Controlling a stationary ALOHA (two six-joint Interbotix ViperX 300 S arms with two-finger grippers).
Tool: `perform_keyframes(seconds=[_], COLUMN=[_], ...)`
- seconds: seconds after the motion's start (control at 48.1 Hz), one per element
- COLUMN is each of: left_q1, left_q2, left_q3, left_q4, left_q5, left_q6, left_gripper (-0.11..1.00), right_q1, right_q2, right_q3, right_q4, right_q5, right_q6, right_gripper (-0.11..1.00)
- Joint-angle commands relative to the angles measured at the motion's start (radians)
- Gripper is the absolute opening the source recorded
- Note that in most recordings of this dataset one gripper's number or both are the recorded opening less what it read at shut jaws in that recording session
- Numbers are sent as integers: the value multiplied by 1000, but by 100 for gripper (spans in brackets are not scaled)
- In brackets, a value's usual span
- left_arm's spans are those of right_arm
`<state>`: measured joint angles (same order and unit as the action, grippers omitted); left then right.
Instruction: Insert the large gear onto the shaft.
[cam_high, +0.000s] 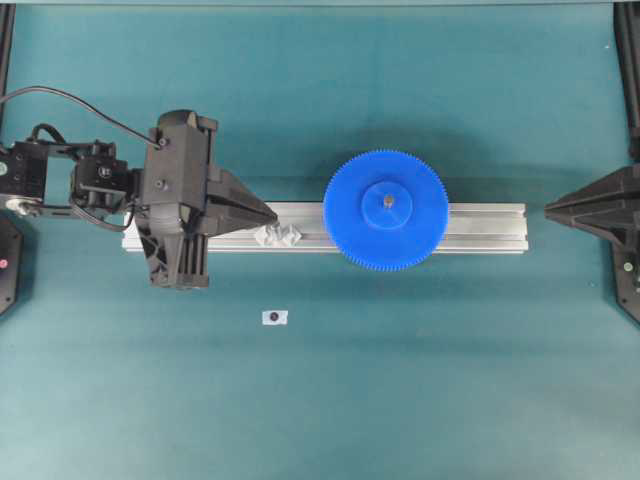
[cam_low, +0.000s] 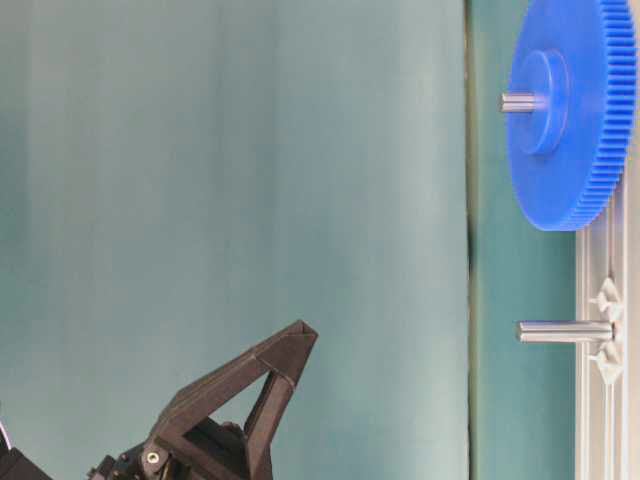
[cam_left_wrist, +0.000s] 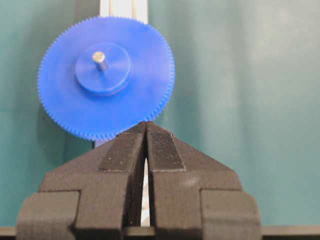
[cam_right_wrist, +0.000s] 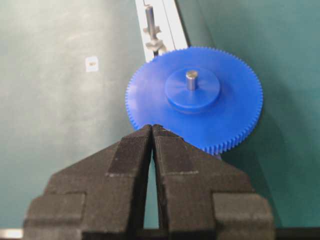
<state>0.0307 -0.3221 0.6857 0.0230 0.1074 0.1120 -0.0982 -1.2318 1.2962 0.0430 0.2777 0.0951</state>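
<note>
Gear (cam_high: 387, 210) sits mid-frame, seated on its shaft (cam_high: 387, 201), so with both the left gripper (cam_high: 270, 214) and right gripper (cam_high: 552, 210) pinched shut and empty, you need only back off.

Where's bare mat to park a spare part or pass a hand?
Free: mat above the rail, and below it apart from the small tag. Crowded: the rail line, with the left tool, the second peg's mount and the large gear.
</note>
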Motion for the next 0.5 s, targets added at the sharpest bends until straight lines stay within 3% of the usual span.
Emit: perform_keyframes(seconds=[0.0,0.478], left_q1=[-5,-3], left_q2=[-5,32], left_q3=[-20,-54], left_q4=[-2,0], left_q5=[-9,-3], left_q6=[3,8], left_gripper=[1,1], right_q1=[-3,-3], right_q2=[6,6], right_q3=[-15,-5], right_q4=[0,-3], right_q5=[-9,-2], right_q6=[5,2], right_gripper=[12,12])
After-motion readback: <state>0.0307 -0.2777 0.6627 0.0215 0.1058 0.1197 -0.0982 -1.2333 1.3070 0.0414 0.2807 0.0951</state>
